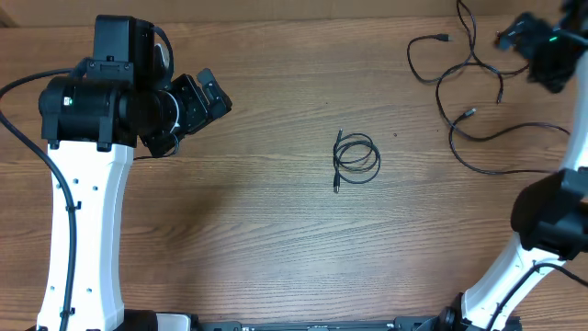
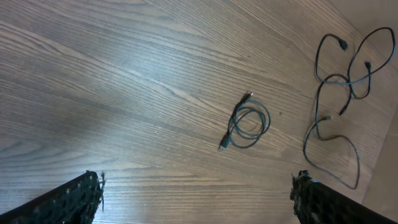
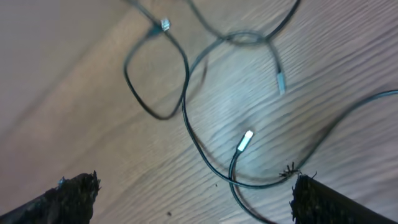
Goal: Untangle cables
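Note:
One of the cables, a thin black cord wound into a small coil (image 1: 356, 158), lies near the table's middle; the left wrist view shows that coil (image 2: 249, 121) well ahead of my fingers. More cables lie as loose wavy strands (image 1: 471, 61) at the far right corner. My left gripper (image 1: 213, 96) hovers open at the far left, with nothing between its fingers (image 2: 74, 200). Over the loose strands (image 3: 185, 93) my right gripper (image 1: 511, 39) stands open, a silver plug end (image 3: 246, 140) just ahead of it. It holds nothing.
The table's far right edge (image 3: 74, 81) runs close beside the loose strands, with the drop beyond it. The white arm links (image 1: 87, 230) and their thick black cables stand at the left and right sides of the wooden table (image 1: 276, 248).

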